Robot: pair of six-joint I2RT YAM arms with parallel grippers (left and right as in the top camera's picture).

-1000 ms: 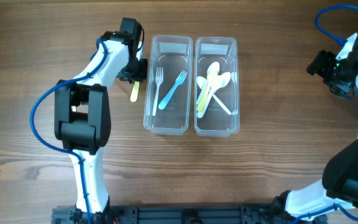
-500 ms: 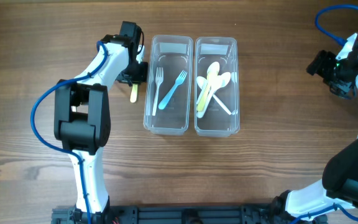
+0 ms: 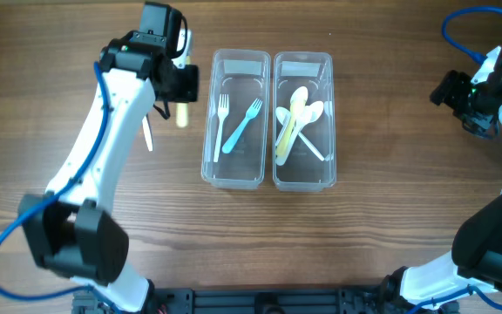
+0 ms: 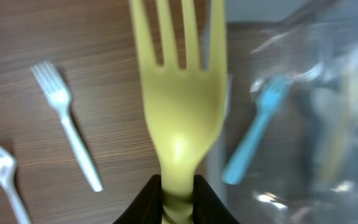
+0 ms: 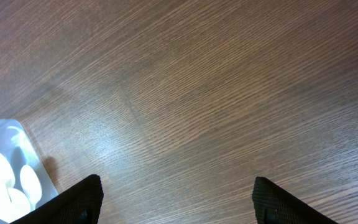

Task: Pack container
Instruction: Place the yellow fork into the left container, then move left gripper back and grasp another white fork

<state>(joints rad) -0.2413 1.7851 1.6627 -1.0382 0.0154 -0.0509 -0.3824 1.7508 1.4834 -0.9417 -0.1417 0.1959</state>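
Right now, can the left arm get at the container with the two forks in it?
Probably yes. The left gripper, shut on the yellow fork, sits just beside the fork container, whose top is open; nothing lies between them.

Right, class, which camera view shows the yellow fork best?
The left wrist view: the yellow fork fills the frame, tines clear, handle pinched in the left claw. Overhead shows only a small yellow sliver beside the container with forks. The right wrist view shows none of it.
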